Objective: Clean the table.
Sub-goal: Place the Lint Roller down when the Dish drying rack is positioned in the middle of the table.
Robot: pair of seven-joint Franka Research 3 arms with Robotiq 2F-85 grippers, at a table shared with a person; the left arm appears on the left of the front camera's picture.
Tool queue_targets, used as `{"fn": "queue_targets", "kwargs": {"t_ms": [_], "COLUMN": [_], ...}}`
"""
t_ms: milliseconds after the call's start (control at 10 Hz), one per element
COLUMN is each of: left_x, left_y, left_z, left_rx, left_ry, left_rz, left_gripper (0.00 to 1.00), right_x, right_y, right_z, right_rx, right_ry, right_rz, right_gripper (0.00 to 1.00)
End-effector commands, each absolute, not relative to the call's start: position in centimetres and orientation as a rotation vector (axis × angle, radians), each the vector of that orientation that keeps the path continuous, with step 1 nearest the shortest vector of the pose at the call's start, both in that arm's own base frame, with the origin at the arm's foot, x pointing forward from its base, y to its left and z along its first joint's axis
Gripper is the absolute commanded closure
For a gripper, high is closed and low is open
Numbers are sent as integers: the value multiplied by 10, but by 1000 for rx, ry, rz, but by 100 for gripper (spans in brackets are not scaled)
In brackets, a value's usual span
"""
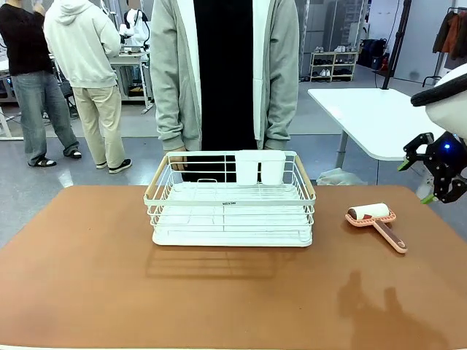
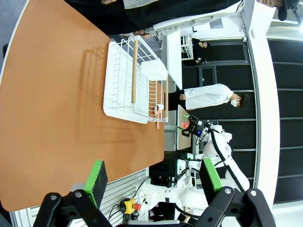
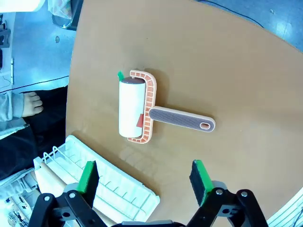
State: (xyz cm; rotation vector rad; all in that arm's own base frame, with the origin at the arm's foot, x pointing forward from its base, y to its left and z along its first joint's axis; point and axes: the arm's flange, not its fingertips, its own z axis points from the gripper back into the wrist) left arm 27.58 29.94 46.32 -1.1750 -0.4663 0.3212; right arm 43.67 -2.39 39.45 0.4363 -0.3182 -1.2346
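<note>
Your right gripper (image 1: 432,177) hangs off the table's right edge with its jaws spread wide and nothing between the green pads (image 3: 88,176); from its wrist camera you look straight down on the lint roller (image 3: 142,108). Your left gripper (image 2: 154,178) is also wide open and empty, held off the near edge of the table (image 2: 57,94). The terracotta table (image 1: 87,277) fills the foreground ahead of you. On it, near the far edge at centre, stands the white wire dish rack (image 1: 230,199) with a white cup holder (image 1: 260,167) on its back rail. The lint roller (image 1: 373,220) lies well to the rack's right, handle pointing toward you. A person (image 1: 225,73) stands just behind the rack.
</note>
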Motion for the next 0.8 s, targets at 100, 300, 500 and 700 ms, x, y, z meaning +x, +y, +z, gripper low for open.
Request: {"fn": "queue_targets", "kwargs": {"t_ms": [100, 300, 500, 700], "left_x": [273, 273, 273, 273], "left_y": [300, 300, 300, 300], "left_z": [465, 465, 465, 465], "left_rx": [-1195, -1195, -1195, -1195], "left_ry": [-489, -489, -489, -489], "left_rz": [303, 303, 303, 303], "left_gripper": [0, 0, 0, 0], "right_x": [438, 438, 438, 438], "right_y": [-25, -25, -25, -25], "right_z": [391, 391, 391, 391], "right_rx": [436, 436, 436, 436], "right_ry": [-319, -319, -319, -319], "right_rz": [-1240, -1240, -1240, -1240], "right_gripper": [0, 0, 0, 0]}}
